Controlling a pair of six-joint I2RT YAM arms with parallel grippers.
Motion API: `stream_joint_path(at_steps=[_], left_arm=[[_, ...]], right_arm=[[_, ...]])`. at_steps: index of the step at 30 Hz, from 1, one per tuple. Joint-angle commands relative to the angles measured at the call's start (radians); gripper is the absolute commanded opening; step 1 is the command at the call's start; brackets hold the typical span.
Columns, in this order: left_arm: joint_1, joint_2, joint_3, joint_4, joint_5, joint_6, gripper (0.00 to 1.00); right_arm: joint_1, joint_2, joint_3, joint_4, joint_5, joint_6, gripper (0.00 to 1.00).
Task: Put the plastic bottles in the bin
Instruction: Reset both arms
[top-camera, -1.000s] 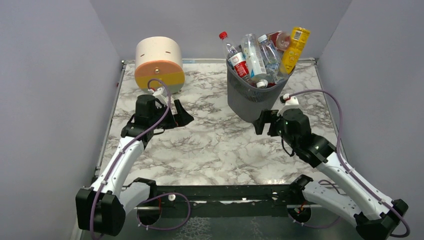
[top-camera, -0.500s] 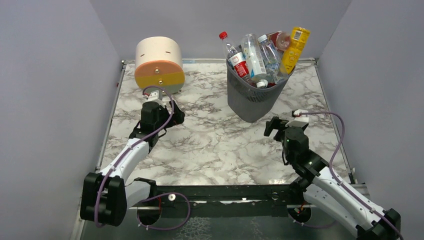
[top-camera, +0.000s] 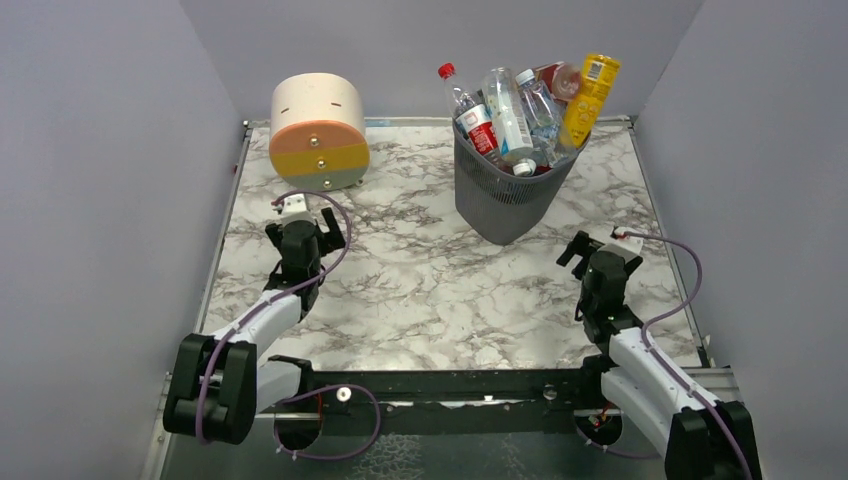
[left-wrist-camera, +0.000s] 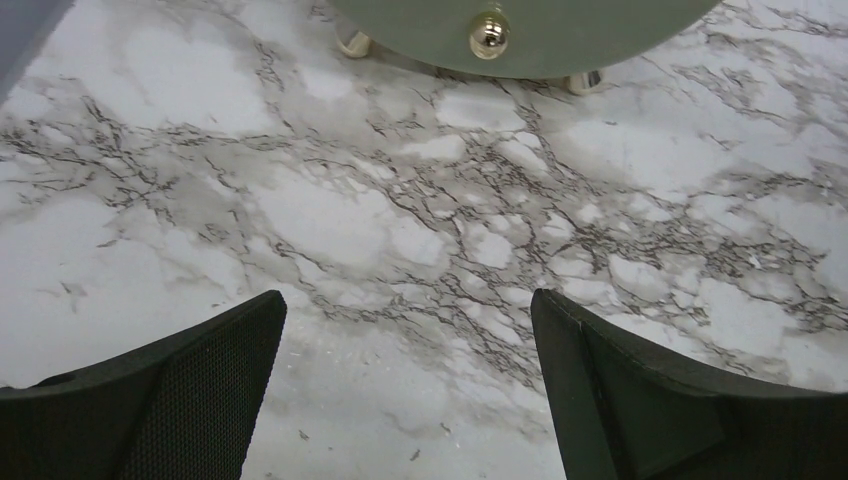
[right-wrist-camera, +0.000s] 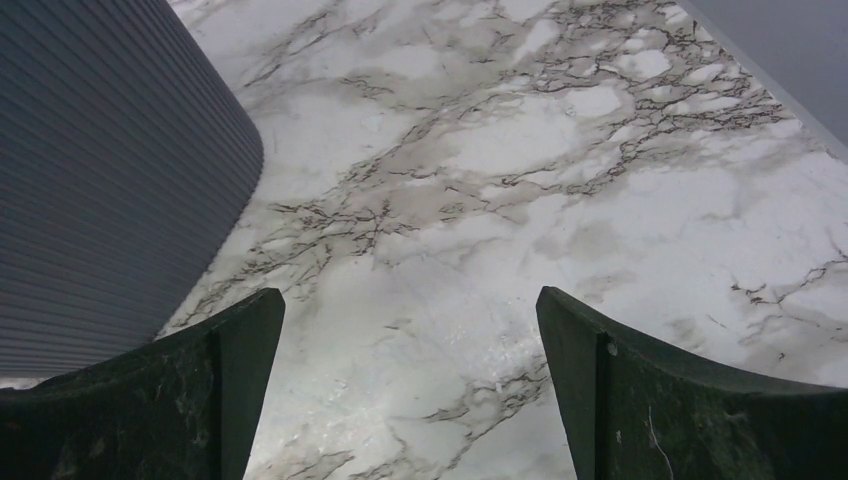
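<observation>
Bin (top-camera: 505, 200) stood upright at the back right of the marble surface (top-camera: 420, 290). Bottles (top-camera: 520, 115) were all inside it, piled above the rim. A yellow bottle (top-camera: 592, 92) leaned at the right edge of the pile and a red-capped bottle (top-camera: 468, 108) stuck up at the left edge. The rest were clear ones jammed between those two. No bottle was visible on the surface.

Left hand (top-camera: 303, 224) was low over the surface at the left, jaws spread wide with nothing between them. It pointed at the round drawer unit (top-camera: 318, 130) at the back left, near it but not touching. In the left wrist view only bare marble showed between the two fingers (left-wrist-camera: 150, 390). The drawer unit's lowest front and a brass knob (left-wrist-camera: 488, 32) sat at the top edge of that view.

Right hand (top-camera: 598, 246) was low at the right, to the front and right of the bin and clear of it. Its jaws were also fully apart and held nothing. In the right wrist view the bin's ribbed wall (right-wrist-camera: 100, 180) filled the left side, and the gap between the fingers (right-wrist-camera: 690, 400) showed only marble.
</observation>
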Motion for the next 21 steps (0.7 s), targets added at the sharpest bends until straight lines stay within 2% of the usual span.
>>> stream_joint_path(at_steps=[1, 5, 9, 12, 17, 20, 21], left_arm=[[0.018, 0.056, -0.036, 0.219, -0.125, 0.098, 0.99], [0.021, 0.136, -0.095, 0.399, -0.128, 0.165, 0.99], [0.036, 0.241, -0.129, 0.549, -0.117, 0.212, 0.99], [0.059, 0.281, -0.108, 0.57, -0.057, 0.243, 0.99], [0.133, 0.304, -0.117, 0.637, 0.048, 0.214, 0.99], [0.181, 0.339, -0.108, 0.682, 0.133, 0.201, 0.99], [0.198, 0.35, -0.104, 0.688, 0.161, 0.198, 0.99]], right_arm=[[-0.043, 0.034, -0.061, 0.259, -0.064, -0.071, 1.0], [-0.051, 0.103, -0.111, 0.448, -0.085, -0.105, 1.0], [-0.053, 0.284, -0.097, 0.63, -0.086, -0.137, 0.99], [-0.052, 0.418, -0.092, 0.76, -0.091, -0.158, 1.0], [-0.053, 0.552, -0.051, 0.881, -0.112, -0.205, 1.0], [-0.054, 0.615, -0.022, 0.895, -0.129, -0.189, 1.0], [-0.055, 0.649, -0.032, 0.965, -0.14, -0.191, 1.0]])
